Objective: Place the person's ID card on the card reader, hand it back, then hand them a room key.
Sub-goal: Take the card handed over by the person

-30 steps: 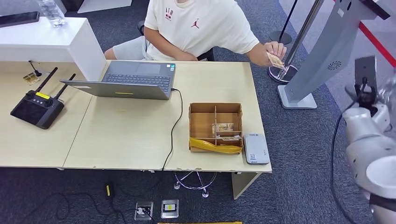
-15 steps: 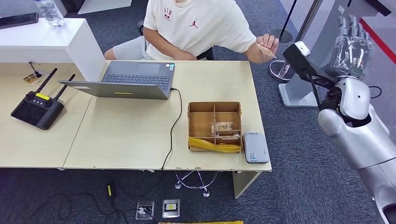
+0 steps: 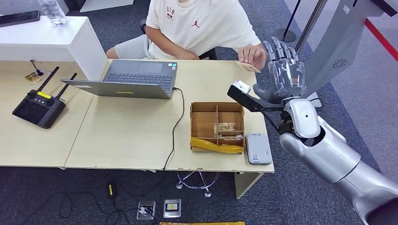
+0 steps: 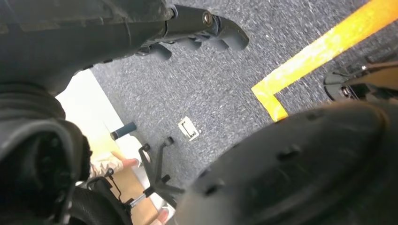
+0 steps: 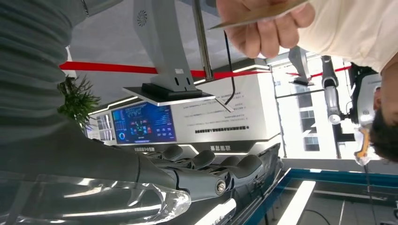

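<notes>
A person in a cream T-shirt [image 3: 202, 23] sits behind the desk and holds the tan ID card [image 3: 248, 66] over its far right edge. My right hand [image 3: 283, 70] is raised just right of the card, fingers straight and apart, holding nothing. In the right wrist view the person's fingers pinch the card [image 5: 256, 16] beyond my extended hand [image 5: 202, 173]. The grey card reader [image 3: 258, 148] lies at the desk's front right corner. Beside it a cardboard divider box [image 3: 204, 123] holds room key cards [image 3: 224, 127]. My left hand [image 4: 187, 28] hangs over the carpet, holding nothing.
An open laptop [image 3: 136, 79] with a black cable [image 3: 176, 124] sits mid-desk. A black controller with antennas [image 3: 37, 105] lies at the left. A white counter [image 3: 47, 42] with a bottle [image 3: 50, 11] stands at the back left. A grey kiosk stand [image 3: 328, 51] rises at the right.
My right arm has swung up from the right edge and moved left, bringing its hand next to the person's. The person has lowered the card toward the desk's edge.
</notes>
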